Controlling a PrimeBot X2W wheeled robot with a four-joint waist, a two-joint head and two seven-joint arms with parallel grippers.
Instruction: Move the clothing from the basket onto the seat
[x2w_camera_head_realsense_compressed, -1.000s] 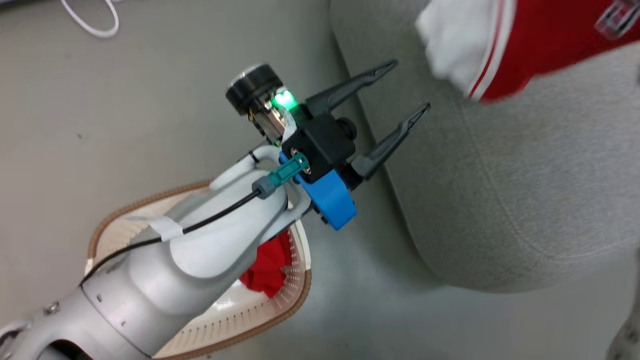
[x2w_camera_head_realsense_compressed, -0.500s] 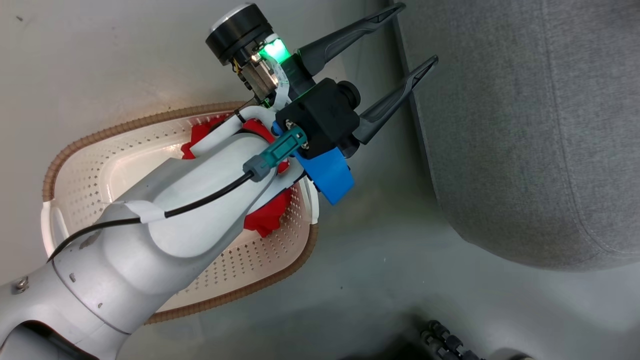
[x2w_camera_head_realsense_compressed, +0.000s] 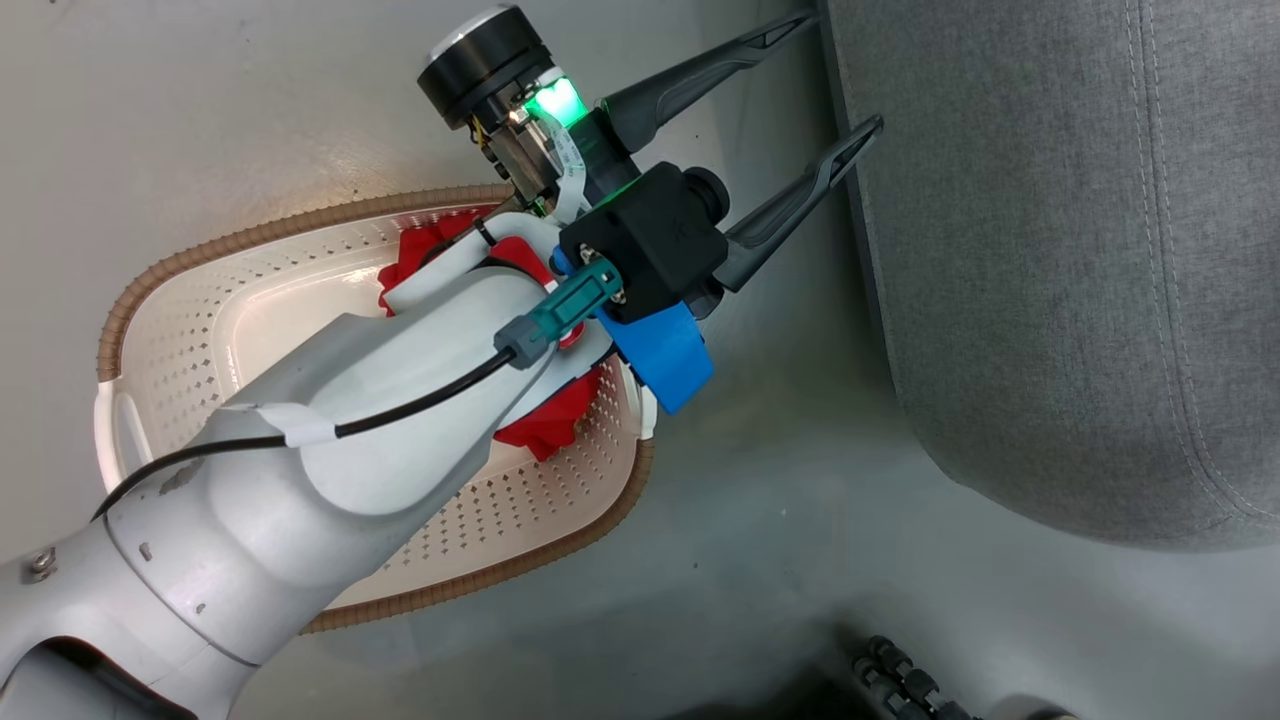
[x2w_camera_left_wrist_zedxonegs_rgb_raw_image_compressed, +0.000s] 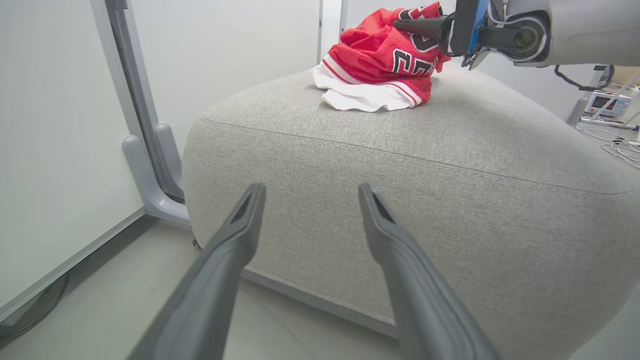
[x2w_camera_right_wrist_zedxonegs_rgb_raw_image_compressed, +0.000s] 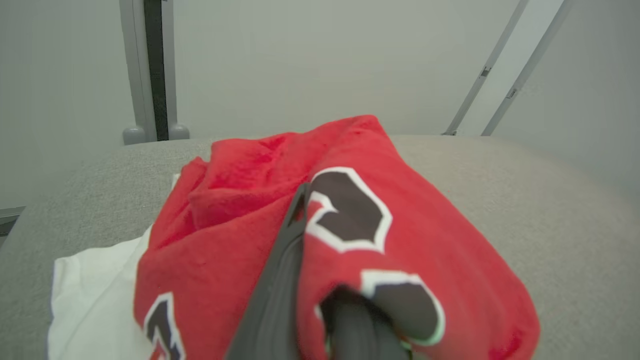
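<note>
The jersey (x2w_camera_right_wrist_zedxonegs_rgb_raw_image_compressed: 350, 240), grasped on the seat (x2w_camera_left_wrist_zedxonegs_rgb_raw_image_compressed: 400, 165) by the right gripper (x2w_camera_right_wrist_zedxonegs_rgb_raw_image_compressed: 302, 192), should next be released; the left gripper (x2w_camera_head_realsense_compressed: 838, 70) is spread empty.

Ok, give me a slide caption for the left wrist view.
Open left jaws face the grey seat; right jaws grip the red jersey lying on top.

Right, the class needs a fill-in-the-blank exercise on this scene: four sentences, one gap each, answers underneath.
1. The left gripper has its fingers ____ and holds nothing.
2. The right gripper is ____ on the jersey, which lies on the seat.
3. The numerals on the jersey are ____ with white outlines.
4. A red garment lies in the ____-rimmed basket.
Missing words: open; shut; black; brown.
</note>
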